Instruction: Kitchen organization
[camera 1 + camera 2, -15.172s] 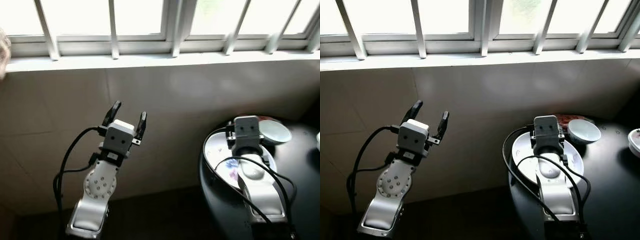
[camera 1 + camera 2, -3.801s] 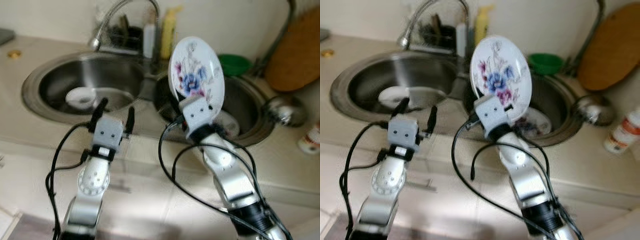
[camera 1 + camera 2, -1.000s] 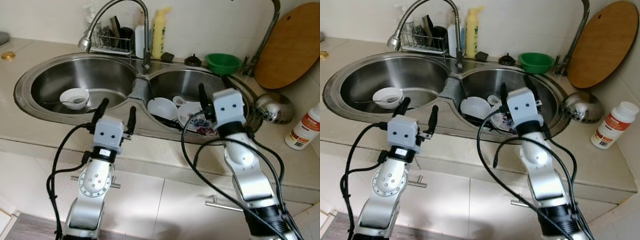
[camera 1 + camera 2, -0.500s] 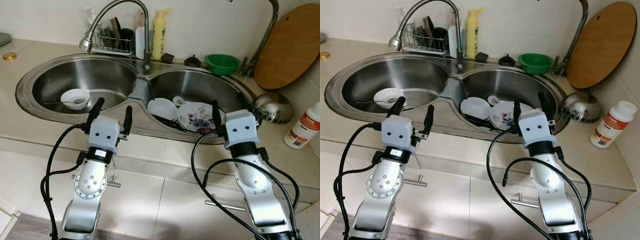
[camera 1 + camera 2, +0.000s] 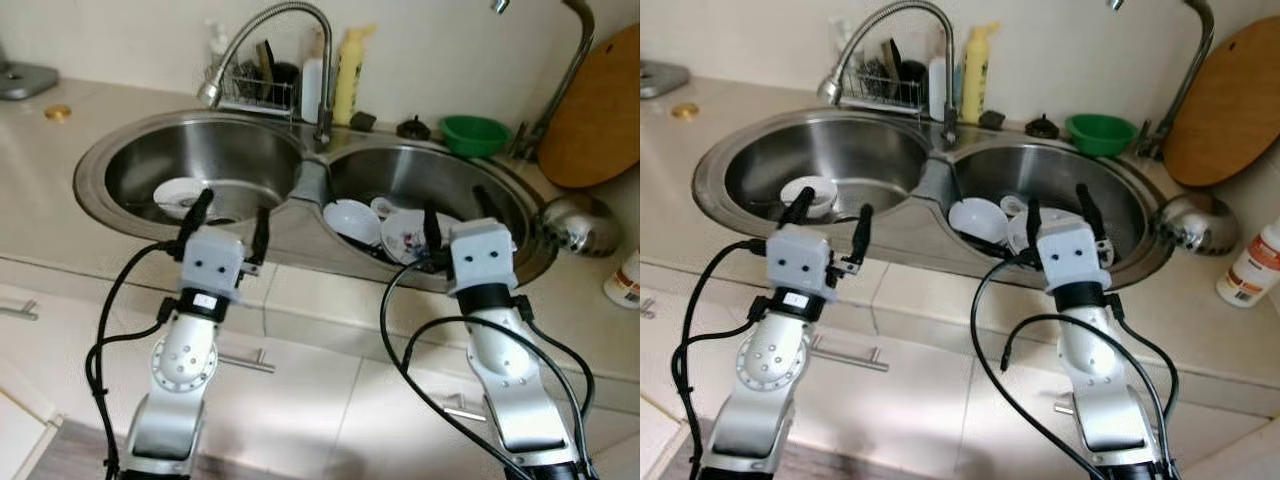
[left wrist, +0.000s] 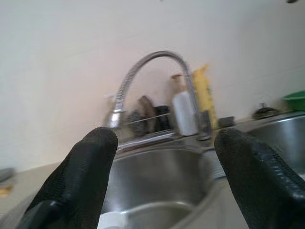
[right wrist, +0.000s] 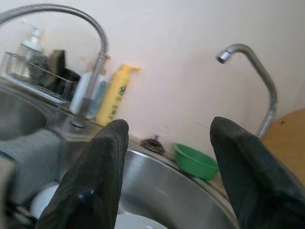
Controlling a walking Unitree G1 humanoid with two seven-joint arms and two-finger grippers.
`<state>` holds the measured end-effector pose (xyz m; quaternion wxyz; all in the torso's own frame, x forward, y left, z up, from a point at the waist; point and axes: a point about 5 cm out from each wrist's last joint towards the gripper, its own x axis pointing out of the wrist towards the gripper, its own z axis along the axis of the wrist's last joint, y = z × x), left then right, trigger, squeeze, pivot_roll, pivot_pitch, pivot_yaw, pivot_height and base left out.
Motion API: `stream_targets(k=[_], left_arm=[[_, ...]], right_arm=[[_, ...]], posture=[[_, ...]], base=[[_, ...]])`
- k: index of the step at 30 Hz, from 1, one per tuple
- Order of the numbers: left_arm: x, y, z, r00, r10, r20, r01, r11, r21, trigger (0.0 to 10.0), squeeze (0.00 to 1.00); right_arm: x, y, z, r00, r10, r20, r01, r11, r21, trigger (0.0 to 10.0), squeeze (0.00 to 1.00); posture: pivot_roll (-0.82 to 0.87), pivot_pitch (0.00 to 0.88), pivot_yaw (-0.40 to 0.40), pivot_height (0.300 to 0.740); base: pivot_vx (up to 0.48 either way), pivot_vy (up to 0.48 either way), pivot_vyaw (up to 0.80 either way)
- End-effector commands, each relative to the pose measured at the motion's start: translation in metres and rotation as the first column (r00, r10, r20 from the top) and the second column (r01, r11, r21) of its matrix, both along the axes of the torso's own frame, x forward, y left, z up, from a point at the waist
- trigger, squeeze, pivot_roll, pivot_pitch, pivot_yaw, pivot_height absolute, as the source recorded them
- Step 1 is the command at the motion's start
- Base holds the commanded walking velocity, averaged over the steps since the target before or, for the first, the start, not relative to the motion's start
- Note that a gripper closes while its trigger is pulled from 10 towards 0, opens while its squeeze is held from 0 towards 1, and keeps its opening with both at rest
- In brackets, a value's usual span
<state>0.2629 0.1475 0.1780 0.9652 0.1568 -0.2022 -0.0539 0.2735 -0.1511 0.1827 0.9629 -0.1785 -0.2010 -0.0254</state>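
The right tool [image 5: 455, 218] hides much of the floral plate [image 5: 407, 236] in the sink; a bottle [image 5: 627, 279], perhaps pills, is cut off at the edge.

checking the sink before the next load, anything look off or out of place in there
Nothing spilled or broken. The floral plate lies tilted in the right basin, propped against a white bowl rather than flat. A small bowl sits in the left basin. Both hands, left and right, are open and hold nothing.
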Motion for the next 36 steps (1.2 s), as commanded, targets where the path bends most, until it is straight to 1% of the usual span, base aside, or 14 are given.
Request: stream_targets(k=[1, 36], left_arm=[[0.0013, 0.0011, 0.0003, 1.0, -0.003, -0.007, 0.003, 1.0, 0.005, 10.0, 0.0], [0.0032, -0.0022, -0.0018, 1.0, -0.011, -0.011, 0.011, 1.0, -0.002, 10.0, 0.0]], right_arm=[[0.0014, 0.0024, -0.0002, 1.0, 0.0, -0.006, 0.0, 1.0, 0.006, 10.0, 0.0], [0.0059, -0.0006, 0.0001, 1.0, -0.022, -0.007, 0.022, 1.0, 0.015, 10.0, 0.0]], posture=[[0.09, 0.0, -0.069, 0.74], [0.09, 0.0, -0.073, 0.74]], base=[[0.0, 0.48, 0.0], [0.0, 0.48, 0.0]])
